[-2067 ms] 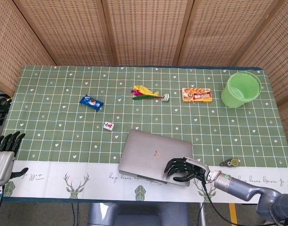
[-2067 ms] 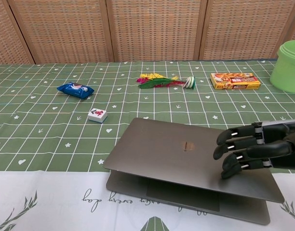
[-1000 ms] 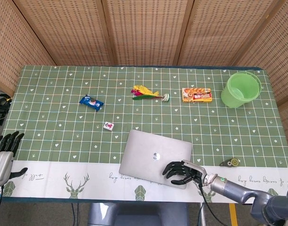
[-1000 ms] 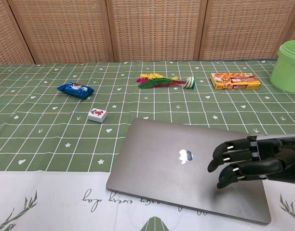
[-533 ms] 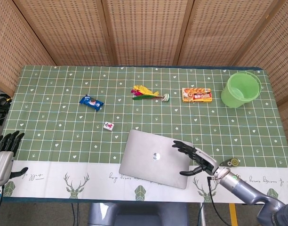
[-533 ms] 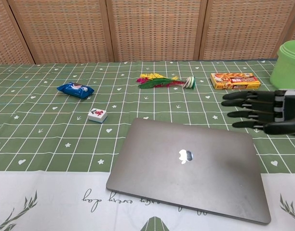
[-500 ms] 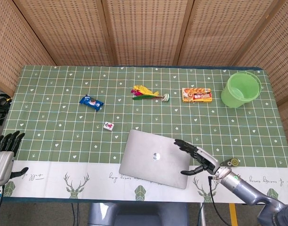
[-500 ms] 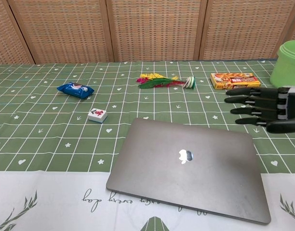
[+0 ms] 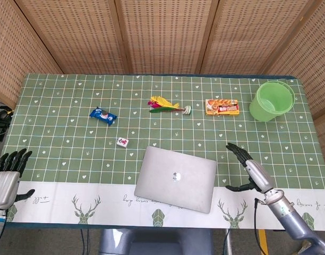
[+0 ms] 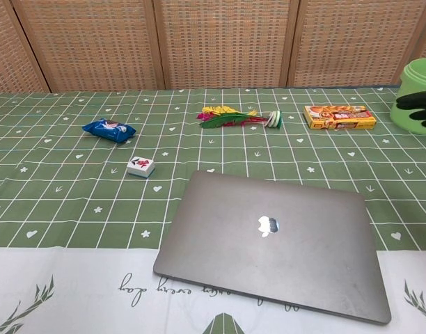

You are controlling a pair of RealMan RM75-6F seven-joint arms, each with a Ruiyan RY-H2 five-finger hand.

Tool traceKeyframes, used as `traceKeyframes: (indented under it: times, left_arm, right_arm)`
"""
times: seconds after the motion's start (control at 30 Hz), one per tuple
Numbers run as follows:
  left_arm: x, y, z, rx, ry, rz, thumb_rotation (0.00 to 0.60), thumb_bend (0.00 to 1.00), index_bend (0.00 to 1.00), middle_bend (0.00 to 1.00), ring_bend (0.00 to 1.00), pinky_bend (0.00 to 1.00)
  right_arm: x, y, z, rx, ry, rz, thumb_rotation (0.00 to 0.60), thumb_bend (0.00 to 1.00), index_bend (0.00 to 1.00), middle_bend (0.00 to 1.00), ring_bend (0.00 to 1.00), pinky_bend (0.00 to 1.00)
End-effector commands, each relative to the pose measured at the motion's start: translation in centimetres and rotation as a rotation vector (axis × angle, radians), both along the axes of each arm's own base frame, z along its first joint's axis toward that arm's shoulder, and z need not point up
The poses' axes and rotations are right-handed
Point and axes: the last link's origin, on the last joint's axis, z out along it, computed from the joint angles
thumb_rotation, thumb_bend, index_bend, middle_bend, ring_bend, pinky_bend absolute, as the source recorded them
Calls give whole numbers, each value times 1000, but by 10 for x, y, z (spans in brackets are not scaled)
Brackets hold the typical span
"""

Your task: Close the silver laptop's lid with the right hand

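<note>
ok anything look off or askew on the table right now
Nothing is spilled or damaged. The silver laptop lies shut and flat, though skewed to the tablecloth's grid lines, its near edge over the white border. The right hand is clear of it, fingers spread. The snacks, tile, feathered toy and green bucket sit apart.

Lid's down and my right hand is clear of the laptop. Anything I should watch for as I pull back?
The laptop lies with its near edge on the white border, back from the table's front edge, so it is not about to be pushed off. The right hand is open, with fingers spread; in the chest view its fingertips show in front of the green bucket, so swinging back could clip it.
</note>
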Motion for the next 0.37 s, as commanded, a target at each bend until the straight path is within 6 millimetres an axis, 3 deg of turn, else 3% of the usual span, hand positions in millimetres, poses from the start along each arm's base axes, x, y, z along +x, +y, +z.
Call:
traceKeyframes:
  times: [0.03,0.13,0.37]
  left_arm:
    - [0,0,0,5,4,-5,600,0,0,0,0,0]
    - [-1,-2,0,13,4,-6,600,0,0,0,0,0]
    - [-4,-3,0,17,2,-6,600,0,0,0,0,0]
  right_arm:
    - [-26,18,19,-255,268,-27,600,158,0,0,0,0]
    - [-38,31,31,-394,443,-33,600,158,0,0,0,0]
    - [-44,46,37,-494,533,-54,600,159,0,0,0,0]
